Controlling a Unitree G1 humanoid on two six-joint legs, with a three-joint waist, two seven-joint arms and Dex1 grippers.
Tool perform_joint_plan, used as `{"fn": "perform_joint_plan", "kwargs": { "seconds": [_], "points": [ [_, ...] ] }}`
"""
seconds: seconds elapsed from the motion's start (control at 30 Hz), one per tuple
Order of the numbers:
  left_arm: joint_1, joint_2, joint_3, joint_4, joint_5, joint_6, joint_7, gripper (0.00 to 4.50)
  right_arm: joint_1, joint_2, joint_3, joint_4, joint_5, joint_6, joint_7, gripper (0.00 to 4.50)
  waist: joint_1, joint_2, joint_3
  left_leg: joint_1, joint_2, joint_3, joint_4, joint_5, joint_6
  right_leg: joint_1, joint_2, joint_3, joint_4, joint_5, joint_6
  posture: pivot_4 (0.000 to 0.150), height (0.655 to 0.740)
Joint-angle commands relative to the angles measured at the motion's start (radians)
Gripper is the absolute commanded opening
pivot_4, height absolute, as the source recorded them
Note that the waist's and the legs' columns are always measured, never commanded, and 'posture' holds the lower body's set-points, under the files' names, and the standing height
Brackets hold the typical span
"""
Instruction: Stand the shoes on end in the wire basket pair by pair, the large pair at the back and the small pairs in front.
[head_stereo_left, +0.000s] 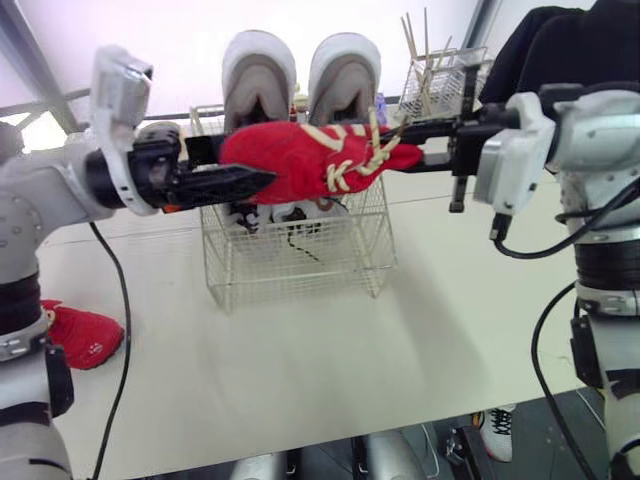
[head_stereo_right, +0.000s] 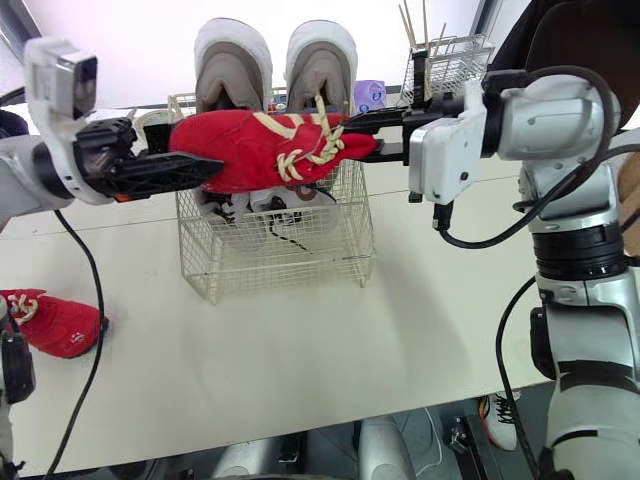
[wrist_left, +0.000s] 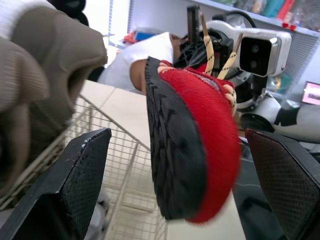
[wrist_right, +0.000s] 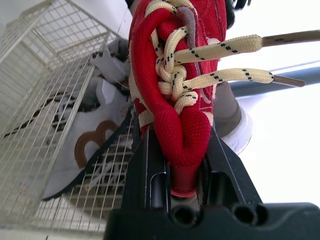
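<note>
A red shoe (head_stereo_left: 300, 160) with cream laces hangs in the air over the wire basket (head_stereo_left: 300, 255). My right gripper (wrist_right: 182, 165) is shut on its heel end. My left gripper (head_stereo_left: 262, 180) is open at the shoe's toe, its black fingers (wrist_left: 75, 185) wide on either side of the black sole (wrist_left: 175, 150). Two large grey shoes (head_stereo_left: 300, 75) stand on end at the back of the basket. White shoes (wrist_right: 95, 150) with dark trim lie low in the front of the basket. A second red shoe (head_stereo_left: 85, 335) rests on the table at the far left.
A smaller wire holder (head_stereo_left: 440, 80) with wooden sticks stands behind the basket to the right. A person's dark sleeve (head_stereo_left: 540, 50) is at the back right. The white table (head_stereo_left: 330, 370) stretches open in front of the basket to its near edge.
</note>
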Motion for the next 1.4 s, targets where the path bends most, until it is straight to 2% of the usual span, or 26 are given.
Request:
{"fn": "perform_joint_plan", "kwargs": {
  "seconds": [0.03, 0.1, 0.3, 0.37, 0.4, 0.47, 0.53, 0.57, 0.67, 0.77, 0.87, 0.97, 1.03, 1.2, 1.4],
  "points": [
    [-0.007, -0.003, 0.002, -0.027, 0.025, -0.009, -0.007, 4.24, -0.037, 0.005, -0.018, -0.009, 0.01, -0.015, -0.017, 0.13, 0.0, 0.0, 0.0, 0.0, 0.0, 0.0, 0.0, 0.0, 0.0, 0.0, 0.0, 0.0, 0.0, 0.0, 0.0, 0.15, 0.74],
    [-0.01, -0.011, 0.003, -0.019, 0.031, -0.009, -0.005, 3.66, -0.036, 0.003, -0.018, -0.017, 0.016, -0.013, -0.014, 0.13, 0.002, 0.0, 0.0, 0.0, 0.0, 0.0, 0.0, 0.0, 0.0, 0.0, 0.0, 0.0, 0.0, 0.0, 0.0, 0.15, 0.74],
    [-0.013, -0.035, 0.017, -0.002, 0.033, -0.007, 0.008, 0.86, -0.035, -0.006, -0.023, -0.022, 0.021, -0.011, -0.009, 0.13, 0.002, 0.0, 0.0, 0.0, 0.0, 0.0, 0.0, 0.0, 0.0, 0.0, 0.0, 0.0, 0.0, 0.0, 0.0, 0.15, 0.74],
    [-0.012, -0.054, 0.034, 0.003, 0.015, 0.002, 0.032, 0.25, -0.028, -0.014, -0.026, -0.031, 0.026, 0.006, -0.006, 0.13, 0.002, 0.0, 0.0, 0.0, 0.0, 0.0, 0.0, 0.0, 0.0, 0.0, 0.0, 0.0, 0.0, 0.0, 0.0, 0.15, 0.74],
    [-0.012, -0.061, 0.04, 0.003, 0.008, 0.006, 0.042, 0.23, -0.022, -0.017, -0.029, -0.038, 0.037, 0.032, -0.007, 0.13, 0.002, 0.0, 0.0, 0.0, 0.0, 0.0, 0.0, 0.0, 0.0, 0.0, 0.0, 0.0, 0.0, 0.0, 0.0, 0.15, 0.74],
    [-0.004, -0.076, 0.061, -0.002, -0.02, 0.018, 0.072, 0.23, -0.002, -0.027, -0.049, -0.092, 0.12, 0.21, -0.019, 0.13, 0.002, 0.0, 0.0, 0.0, 0.0, 0.0, 0.0, 0.0, 0.0, 0.0, 0.0, 0.0, 0.0, 0.0, 0.0, 0.15, 0.74],
    [0.013, -0.091, 0.087, -0.015, -0.047, 0.027, 0.105, 0.23, 0.022, -0.063, -0.072, -0.157, 0.224, 0.447, -0.021, 1.12, 0.002, 0.0, 0.0, 0.0, 0.0, 0.0, 0.0, 0.0, 0.0, 0.0, 0.0, 0.0, 0.0, 0.0, 0.0, 0.15, 0.74],
    [0.027, -0.101, 0.106, -0.028, -0.068, 0.03, 0.126, 0.23, 0.034, -0.089, -0.098, -0.175, 0.296, 0.584, -0.033, 1.46, 0.003, 0.0, 0.0, 0.0, 0.0, -0.001, 0.0, 0.0, 0.0, 0.0, -0.001, 0.0, 0.0, 0.0, 0.0, 0.15, 0.74],
    [0.087, -0.143, 0.174, -0.076, -0.144, 0.017, 0.221, 0.23, 0.093, -0.188, -0.236, -0.169, 0.566, 1.027, -0.089, 2.86, 0.009, 0.0, 0.0, -0.001, 0.0, -0.001, 0.0, -0.002, 0.003, 0.0, -0.002, 0.0, 0.0, 0.0, 0.0, 0.15, 0.74],
    [0.117, -0.179, 0.2, -0.111, -0.19, -0.003, 0.288, 0.23, 0.154, -0.204, -0.353, -0.173, 0.781, 1.274, -0.163, 4.44, 0.017, 0.0, 0.0, -0.001, 0.0, -0.001, 0.0, -0.004, 0.007, 0.0, -0.003, 0.0, -0.001, 0.0, -0.001, 0.15, 0.74],
    [0.131, -0.224, 0.21, -0.132, -0.234, -0.024, 0.356, 0.23, 0.223, -0.144, -0.456, -0.193, 0.974, 1.435, -0.294, 4.49, 0.019, 0.0, 0.0, -0.001, 0.0, -0.001, 0.0, -0.004, 0.007, 0.0, -0.002, 0.0, -0.001, 0.0, -0.001, 0.15, 0.74],
    [0.133, -0.284, 0.197, -0.153, -0.259, -0.064, 0.418, 0.23, 0.307, 0.033, -0.487, -0.262, 1.166, 1.465, -0.508, 4.49, 0.016, -0.001, -0.001, 0.0, 0.0, -0.001, 0.0, -0.004, 0.007, 0.0, -0.002, 0.0, -0.001, 0.001, -0.001, 0.15, 0.74],
    [0.126, -0.314, 0.187, -0.158, -0.266, -0.084, 0.447, 0.23, 0.324, 0.136, -0.479, -0.295, 1.239, 1.455, -0.62, 4.49, 0.016, 0.0, -0.001, -0.001, 0.0, -0.001, 0.0, -0.004, 0.006, 0.0, -0.002, 0.0, 0.0, 0.001, -0.001, 0.15, 0.74],
    [0.101, -0.372, 0.162, -0.164, -0.275, -0.124, 0.498, 0.23, 0.296, 0.339, -0.411, -0.345, 1.29, 1.389, -0.787, 4.49, 0.019, 0.0, -0.001, -0.002, 0.0, -0.001, 0.0, -0.002, 0.004, -0.001, -0.001, 0.0, 0.001, 0.001, -0.001, 0.15, 0.74],
    [0.105, -0.397, 0.135, -0.18, -0.285, -0.147, 0.528, 0.23, 0.211, 0.45, -0.358, -0.326, 1.249, 1.315, -0.839, 4.49, 0.023, 0.0, -0.001, -0.002, -0.001, -0.001, 0.001, -0.002, 0.004, -0.001, 0.0, 0.0, 0.001, 0.001, -0.001, 0.15, 0.74]
  ]
}}
